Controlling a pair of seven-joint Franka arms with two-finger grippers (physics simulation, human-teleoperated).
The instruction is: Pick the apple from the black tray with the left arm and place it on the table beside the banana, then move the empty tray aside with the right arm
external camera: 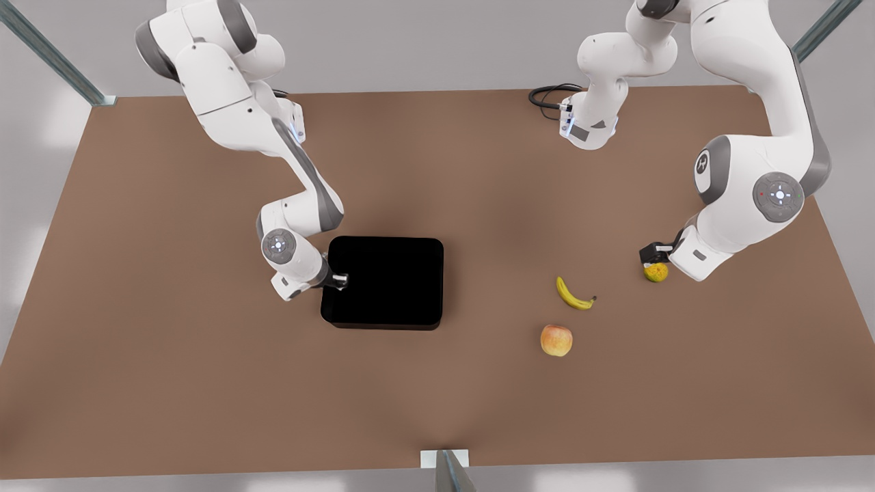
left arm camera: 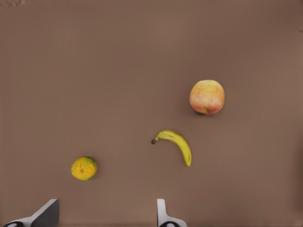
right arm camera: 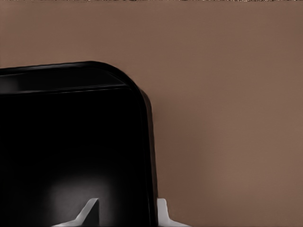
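The tray (external camera: 386, 281) rim is between the right gripper's open fingers. The left gripper (external camera: 654, 254) is being held open above the citrus (external camera: 656, 272), with the banana (external camera: 574, 294) and apple (external camera: 556, 340) lying farther off.

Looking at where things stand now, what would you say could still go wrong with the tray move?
The right gripper straddles just the black tray's thin rim near one corner, so the tray may pivot or slip out when dragged.

If the tray is pushed toward the front view's right, it could strike the apple or banana lying loose on the table.

The left gripper hangs right by the citrus fruit and might nudge it.
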